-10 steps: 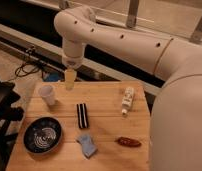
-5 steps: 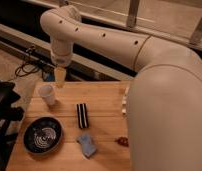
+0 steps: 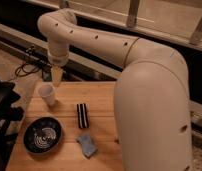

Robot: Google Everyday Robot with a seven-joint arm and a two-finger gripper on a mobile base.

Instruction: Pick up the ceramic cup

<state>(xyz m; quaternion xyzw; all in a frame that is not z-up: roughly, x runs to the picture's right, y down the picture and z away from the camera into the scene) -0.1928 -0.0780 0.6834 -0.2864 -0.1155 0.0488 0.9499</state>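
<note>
The ceramic cup (image 3: pixel 47 94) is small, plain white and handleless, and stands upright near the far left of the wooden table (image 3: pixel 101 95). My gripper (image 3: pixel 56 76) hangs from the white arm just above and slightly right of the cup, at the table's far edge. It holds nothing that I can see. The big white arm (image 3: pixel 149 100) covers the right half of the table.
A wide dark bowl with a pale swirl (image 3: pixel 42 135) sits at the front left. A small black box (image 3: pixel 82 115) lies mid-table and a blue cloth-like object (image 3: pixel 87 145) lies in front of it. Dark equipment (image 3: pixel 4 107) stands left of the table.
The arm has swung further left, bringing the gripper from the table's middle back edge to just above the cup. The arm now hides the objects on the right of the table.
</note>
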